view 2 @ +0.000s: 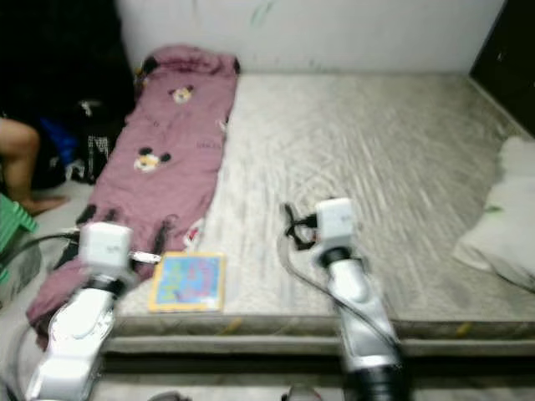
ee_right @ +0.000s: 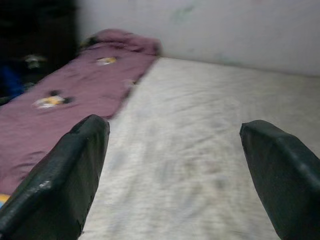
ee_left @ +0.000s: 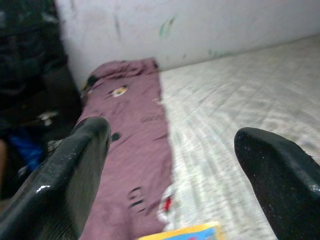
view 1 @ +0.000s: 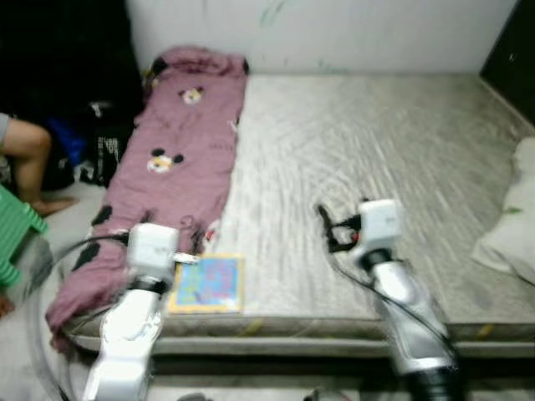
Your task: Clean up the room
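Observation:
A mauve blanket (view 1: 171, 159) with cartoon mouse prints lies along the left side of the grey mattress (view 1: 376, 142). A colourful book with a yellow border (view 1: 207, 283) lies flat near the mattress's front edge, just right of the blanket's lower end. My left gripper (ee_left: 172, 132) is open with nothing in it, hovering above the blanket's lower end and the book (ee_left: 185, 232). My right gripper (ee_right: 175, 125) is open and holds nothing; it hangs over the bare middle of the mattress, right of the book. A white pillow (view 1: 514, 221) rests at the mattress's right edge.
A person's bare leg (view 1: 29, 154) and a green stool (view 1: 15, 234) are on the floor at the left. Dark bags (view 1: 96, 142) sit by the mattress's far left. A white wall (view 1: 334, 33) runs behind, with a dark panel (view 1: 512, 50) at the far right.

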Robot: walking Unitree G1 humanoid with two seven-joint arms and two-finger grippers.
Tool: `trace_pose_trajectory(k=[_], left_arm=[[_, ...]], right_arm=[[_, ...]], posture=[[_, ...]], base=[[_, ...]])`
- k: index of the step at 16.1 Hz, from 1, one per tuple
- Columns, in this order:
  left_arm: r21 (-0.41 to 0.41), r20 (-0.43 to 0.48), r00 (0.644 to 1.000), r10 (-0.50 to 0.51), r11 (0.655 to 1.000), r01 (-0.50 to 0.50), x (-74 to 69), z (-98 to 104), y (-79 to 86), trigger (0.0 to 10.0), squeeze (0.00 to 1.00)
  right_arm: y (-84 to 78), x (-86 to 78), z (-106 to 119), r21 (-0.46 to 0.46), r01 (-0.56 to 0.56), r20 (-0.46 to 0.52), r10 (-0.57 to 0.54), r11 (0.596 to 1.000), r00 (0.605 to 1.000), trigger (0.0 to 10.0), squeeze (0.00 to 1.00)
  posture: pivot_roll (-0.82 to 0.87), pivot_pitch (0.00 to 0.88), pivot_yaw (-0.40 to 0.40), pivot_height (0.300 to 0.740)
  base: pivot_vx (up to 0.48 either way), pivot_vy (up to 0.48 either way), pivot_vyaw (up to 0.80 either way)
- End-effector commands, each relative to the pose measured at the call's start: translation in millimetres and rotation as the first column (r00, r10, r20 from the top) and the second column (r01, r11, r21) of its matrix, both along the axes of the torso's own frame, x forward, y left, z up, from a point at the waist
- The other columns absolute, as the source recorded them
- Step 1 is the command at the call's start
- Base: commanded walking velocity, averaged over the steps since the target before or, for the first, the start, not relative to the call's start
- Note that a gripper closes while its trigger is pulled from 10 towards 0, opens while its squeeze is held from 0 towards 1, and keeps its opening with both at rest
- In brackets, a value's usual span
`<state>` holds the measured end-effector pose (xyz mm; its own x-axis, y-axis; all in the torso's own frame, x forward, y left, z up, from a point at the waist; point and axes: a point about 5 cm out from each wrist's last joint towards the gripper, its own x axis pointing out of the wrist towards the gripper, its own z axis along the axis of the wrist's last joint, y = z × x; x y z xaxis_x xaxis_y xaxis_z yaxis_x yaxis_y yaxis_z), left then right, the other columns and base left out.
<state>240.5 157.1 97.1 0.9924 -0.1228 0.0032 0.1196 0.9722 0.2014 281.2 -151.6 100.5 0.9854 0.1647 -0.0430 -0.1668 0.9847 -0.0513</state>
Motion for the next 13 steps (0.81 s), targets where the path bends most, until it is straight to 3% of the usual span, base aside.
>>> trace_pose_trajectory(k=[1,13], left_arm=[[0.018,0.007,1.000,0.027,0.999,-0.027,1.1,2.8,9.4,10.0,0.00],[0.020,0.009,1.000,0.023,1.000,-0.024,1.5,3.0,8.7,10.0,0.00]], right_arm=[[7.4,1.9,5.4,0.018,-0.021,0.021,0.021,1.000,1.000,10.0,0.00],[7.2,2.6,4.7,0.016,-0.021,0.020,0.021,1.000,1.000,10.0,0.00]], posture=[[-0.12,0.000,0.000,0.740],[-0.12,0.000,0.000,0.740]], base=[[0.000,-0.315,0.00],[0.000,-0.313,0.00]])
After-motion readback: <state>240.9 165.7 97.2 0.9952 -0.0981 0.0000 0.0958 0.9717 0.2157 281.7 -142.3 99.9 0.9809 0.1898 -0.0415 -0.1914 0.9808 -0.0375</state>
